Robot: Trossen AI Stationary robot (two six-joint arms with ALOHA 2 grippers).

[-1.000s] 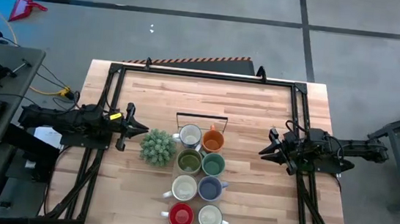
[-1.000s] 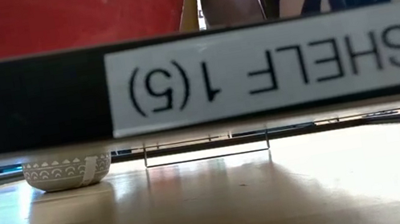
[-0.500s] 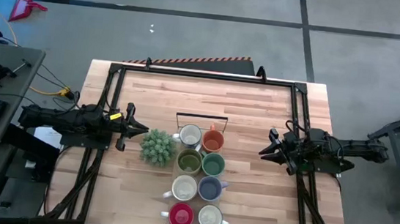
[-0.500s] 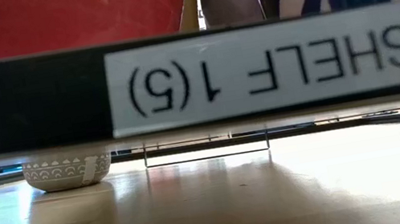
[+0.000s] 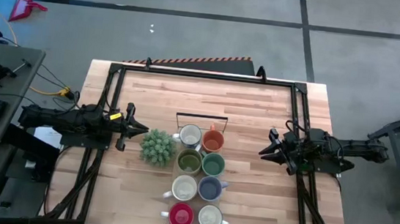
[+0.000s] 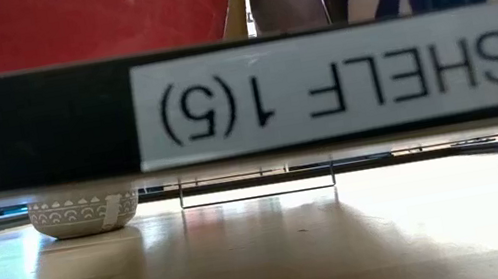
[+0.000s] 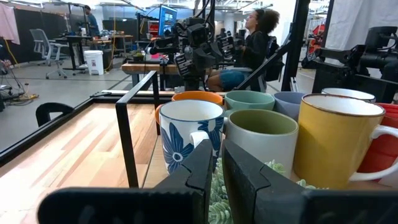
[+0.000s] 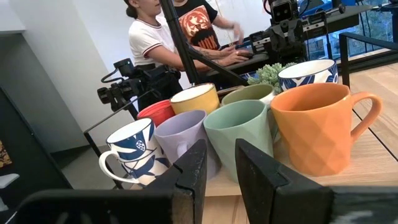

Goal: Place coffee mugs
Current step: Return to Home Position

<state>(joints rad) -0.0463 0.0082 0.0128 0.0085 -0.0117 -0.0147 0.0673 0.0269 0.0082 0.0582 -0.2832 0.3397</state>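
- Eight handled ceramic coffee mugs [image 8: 239, 140] stand upright in two rows of four. They are packed side by side on a black wire-frame shelf [image 5: 201, 116] in the middle of the pale wooden table [image 5: 150, 92].
- The row nearer the left arm, reading down the high view, holds four:
  - one white mug with blue flower print [image 5: 190, 134]
  - one olive green mug [image 5: 189, 160]
  - one yellow mug [image 5: 184, 188] with a cream inside
  - one red mug [image 5: 180, 214]
- The row nearer the right arm, in the same order, holds four:
  - one orange faceted mug [image 5: 213, 140]
  - one teal green mug [image 5: 213, 163]
  - one blue-grey mug [image 5: 209, 189]
  - one white mug with blue leaf print [image 5: 210, 217]
- By colour that makes two blue-printed white mugs and one each of the other six.
- One spiky green potted plant [image 5: 157, 146] stands just beside the flower-print and olive mugs, between them and the left gripper. Its white-grey patterned pot [image 6: 84, 213] shows in the low view beneath one upside-down label [image 6: 336, 84] reading "SHELF 1(5)".
- The left gripper [image 5: 139, 128] points at the plant from its side of the table. It is just beside the leaves, and whether it touches them cannot be told. Its two fingers are drawn together to a thin slit and hold nothing.
- The right gripper [image 5: 263, 152] sits at the opposite side, apart from the mugs and pointing at them. Its two fingers stand a narrow gap apart and are empty.
- Two people [image 8: 146, 37] are at a desk beyond the table, and one seated person [image 7: 252, 40] shows in the left wrist view.
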